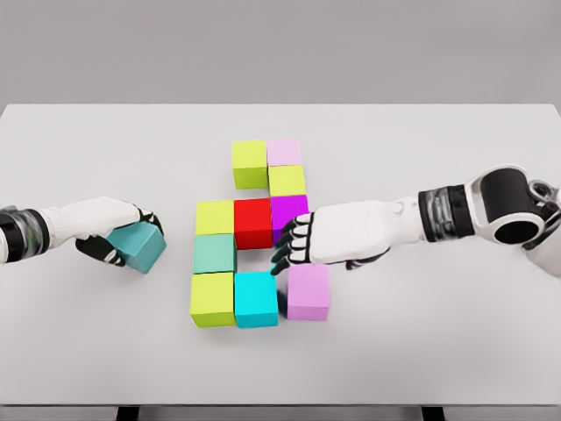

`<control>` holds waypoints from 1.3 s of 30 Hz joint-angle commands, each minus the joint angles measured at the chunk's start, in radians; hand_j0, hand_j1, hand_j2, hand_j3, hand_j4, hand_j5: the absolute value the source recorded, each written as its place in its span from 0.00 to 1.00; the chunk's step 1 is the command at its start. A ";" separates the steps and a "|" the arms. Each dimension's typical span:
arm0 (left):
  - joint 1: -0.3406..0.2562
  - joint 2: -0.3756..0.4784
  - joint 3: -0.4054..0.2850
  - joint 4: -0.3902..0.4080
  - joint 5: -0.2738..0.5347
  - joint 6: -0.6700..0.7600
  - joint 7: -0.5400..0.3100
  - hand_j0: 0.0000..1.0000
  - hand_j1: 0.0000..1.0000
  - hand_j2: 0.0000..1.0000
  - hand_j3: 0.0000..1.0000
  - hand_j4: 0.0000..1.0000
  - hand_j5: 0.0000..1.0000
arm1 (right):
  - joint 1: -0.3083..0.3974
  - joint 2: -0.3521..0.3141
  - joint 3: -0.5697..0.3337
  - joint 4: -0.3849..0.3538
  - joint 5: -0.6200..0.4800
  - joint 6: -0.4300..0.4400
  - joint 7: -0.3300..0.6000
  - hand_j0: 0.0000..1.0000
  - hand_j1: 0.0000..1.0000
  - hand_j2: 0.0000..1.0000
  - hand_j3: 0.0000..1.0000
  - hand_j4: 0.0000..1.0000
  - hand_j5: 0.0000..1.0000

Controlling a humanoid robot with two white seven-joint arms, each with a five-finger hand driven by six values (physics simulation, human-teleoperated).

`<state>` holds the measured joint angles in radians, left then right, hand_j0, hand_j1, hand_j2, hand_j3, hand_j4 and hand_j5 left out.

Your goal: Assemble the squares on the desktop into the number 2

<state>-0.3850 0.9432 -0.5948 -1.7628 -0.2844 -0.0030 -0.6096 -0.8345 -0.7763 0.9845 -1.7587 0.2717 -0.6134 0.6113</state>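
Squares (250,232), ten bright cubes, sit clustered before you; left robot hand (118,239) grips a teal cube (140,247), right robot hand (296,241) spread.

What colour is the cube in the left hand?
Teal; the cube in the left hand shows best in the head view.

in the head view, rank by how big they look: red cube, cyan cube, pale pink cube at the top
1. cyan cube
2. red cube, only slightly smaller
3. pale pink cube
The order follows nearness to the camera, so true sizes may match.
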 commanded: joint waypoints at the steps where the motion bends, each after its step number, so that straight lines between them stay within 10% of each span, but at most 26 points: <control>1: 0.000 0.000 -0.002 0.000 0.002 0.001 -0.001 0.49 0.49 0.49 0.49 0.49 0.49 | -0.002 -0.024 -0.036 0.001 -0.043 0.003 0.000 1.00 1.00 1.00 1.00 1.00 1.00; 10: -0.034 -0.018 0.001 0.002 0.001 0.012 -0.001 0.40 0.40 0.40 0.40 0.40 0.40 | 0.023 -0.262 -0.038 0.002 -0.045 0.003 0.000 1.00 1.00 1.00 1.00 1.00 1.00; 39: -0.193 -0.250 0.016 0.135 -0.039 0.278 -0.001 0.25 0.25 0.25 0.25 0.25 0.25 | 0.043 -0.195 0.056 0.002 0.104 0.003 0.000 1.00 1.00 1.00 1.00 1.00 1.00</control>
<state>-0.5798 0.7205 -0.5782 -1.6398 -0.3124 0.2414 -0.6123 -0.7915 -0.9830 1.0325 -1.7572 0.3804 -0.6130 0.6112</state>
